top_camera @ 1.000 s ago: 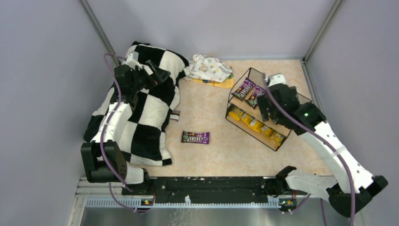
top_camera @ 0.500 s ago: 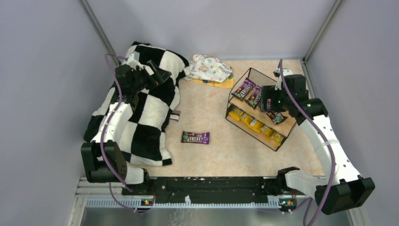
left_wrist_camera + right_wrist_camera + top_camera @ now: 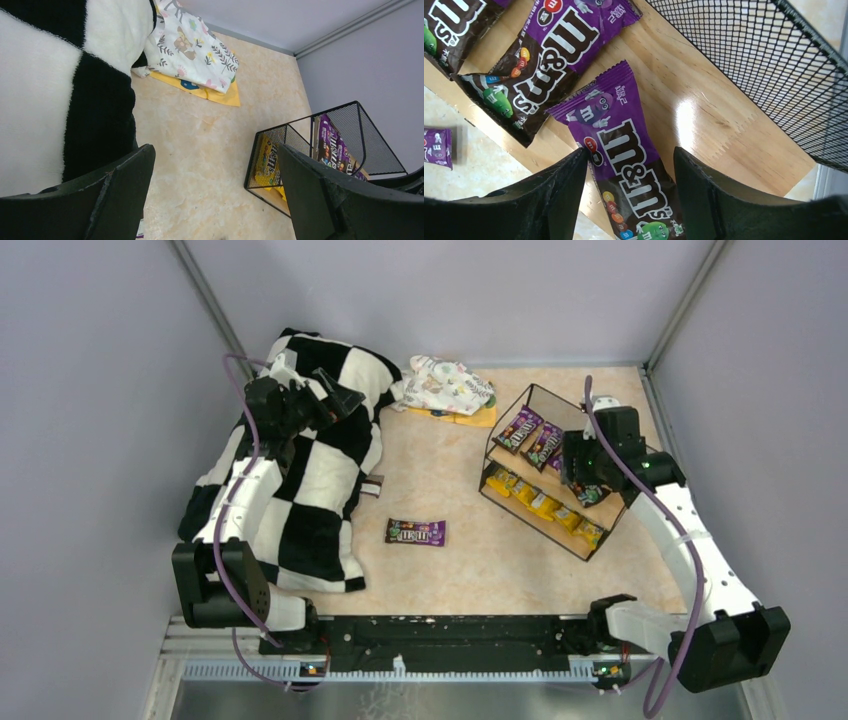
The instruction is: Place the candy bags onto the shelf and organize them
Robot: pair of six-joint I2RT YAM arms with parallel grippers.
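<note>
candy bags (image 3: 520, 428) on shelf (image 3: 724, 130), beige table (image 3: 470, 560), grey walls (image 3: 450, 300), right fingers (image 3: 549, 200) apart astride one, left fingers (image 3: 115, 195) wide, empty

Both arms wore white shells over their long links, with black housings at the joints. The left arm (image 3: 240, 495), at the left of the overhead view, carried a thin purple cable looping from its wrist down to a boxy black base block (image 3: 215, 585). The right arm (image 3: 695, 545), at the right, trailed the same purple cable to its own black block (image 3: 730, 648). Along the bottom edge ran a black mounting rail (image 3: 450, 630). The left gripper (image 3: 215, 150) and right gripper (image 3: 631, 151) had broad, matte black jaws with a slightly grainy finish.
</note>
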